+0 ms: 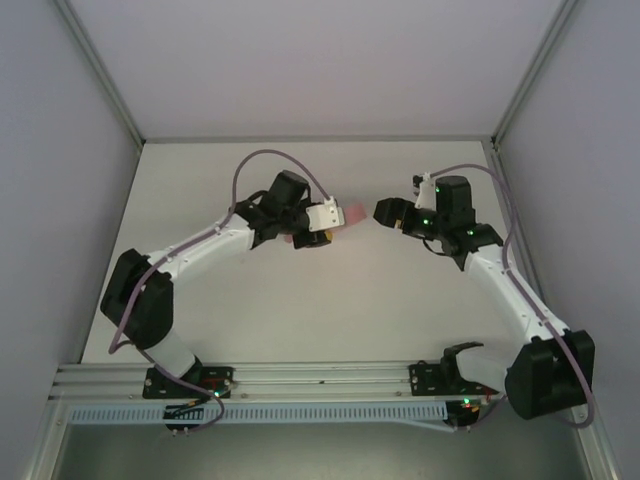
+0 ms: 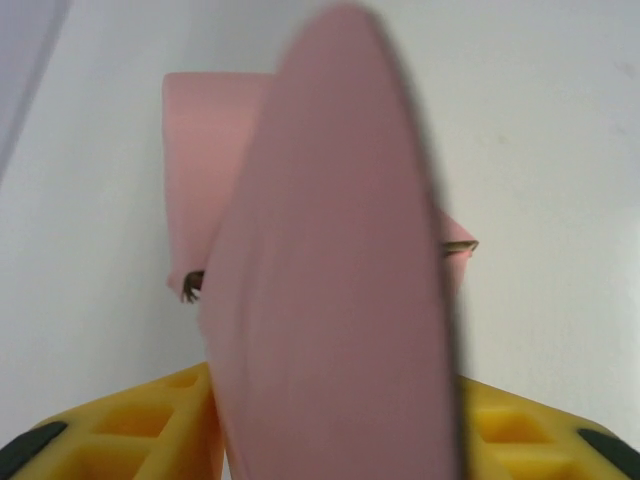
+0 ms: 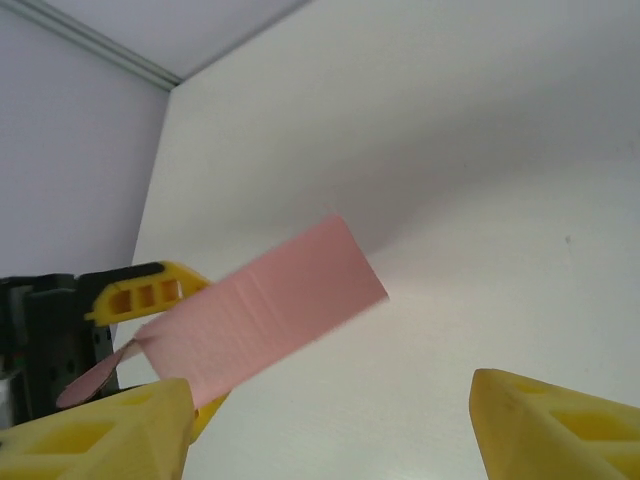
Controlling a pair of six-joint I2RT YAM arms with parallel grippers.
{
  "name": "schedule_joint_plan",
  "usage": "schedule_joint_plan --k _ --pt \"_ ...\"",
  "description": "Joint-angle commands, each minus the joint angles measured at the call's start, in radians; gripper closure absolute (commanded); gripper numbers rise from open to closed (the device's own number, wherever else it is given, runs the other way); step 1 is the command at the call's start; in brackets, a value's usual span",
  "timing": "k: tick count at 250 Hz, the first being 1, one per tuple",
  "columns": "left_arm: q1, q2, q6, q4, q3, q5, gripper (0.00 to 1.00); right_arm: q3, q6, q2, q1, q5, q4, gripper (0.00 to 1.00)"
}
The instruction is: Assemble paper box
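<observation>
My left fingers (image 2: 130, 425) are clamped on the paper box (image 3: 270, 310). My right fingers (image 3: 560, 425) stand wide apart with nothing between them, near the box's free end. I count two pairs of fingers and one box. The box is plain pink card, a flat rectangular panel with a rounded flap at the gripped end, held up over the middle of the white bench (image 1: 330, 310).

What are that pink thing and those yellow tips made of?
The pink paper box looks like thin matte card: flat panels, a sharp fold, one curled flap. The yellow fingers of the right pincer look like moulded or printed plastic, with hollow cells.
</observation>
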Motion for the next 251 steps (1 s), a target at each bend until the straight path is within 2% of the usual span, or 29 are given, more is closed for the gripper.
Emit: schedule_joint_plan --k 1,24,51,110,133,143,168,216,225,251 --pt "-0.008 0.105 0.104 -0.422 0.116 0.029 0.56 -0.039 -0.098 -0.020 -0.004 -0.013 0.068 0.26" --pt "-0.012 0.187 0.084 -0.519 0.206 -0.034 0.54 -0.035 -0.105 -0.010 -0.003 0.041 0.009 0.25" --pt "-0.031 0.239 0.093 -0.579 0.270 -0.082 0.50 -0.033 -0.122 0.008 -0.004 0.042 -0.042 0.25" --pt "-0.087 0.397 0.107 -0.663 0.416 -0.174 0.52 -0.047 -0.119 0.011 -0.004 0.076 -0.065 0.26" --pt "-0.084 0.438 0.119 -0.659 0.434 -0.158 0.50 -0.054 -0.128 0.003 -0.004 0.087 -0.073 0.26" --pt "-0.078 0.444 0.137 -0.650 0.432 -0.135 0.44 -0.056 -0.139 0.001 -0.004 0.091 -0.079 0.26" --pt "-0.051 0.445 0.161 -0.643 0.436 -0.085 0.37 -0.078 -0.186 -0.006 -0.004 0.082 -0.067 0.27" --pt "-0.012 0.430 0.188 -0.646 0.422 -0.033 0.35 -0.179 -0.240 -0.033 -0.003 -0.063 0.142 0.29" --pt "-0.008 0.423 0.197 -0.643 0.413 -0.023 0.31 -0.191 -0.240 -0.029 -0.001 -0.086 0.177 0.29" --pt "0.008 0.412 0.203 -0.639 0.413 -0.009 0.28 -0.190 -0.279 -0.010 0.020 -0.112 0.190 0.30"
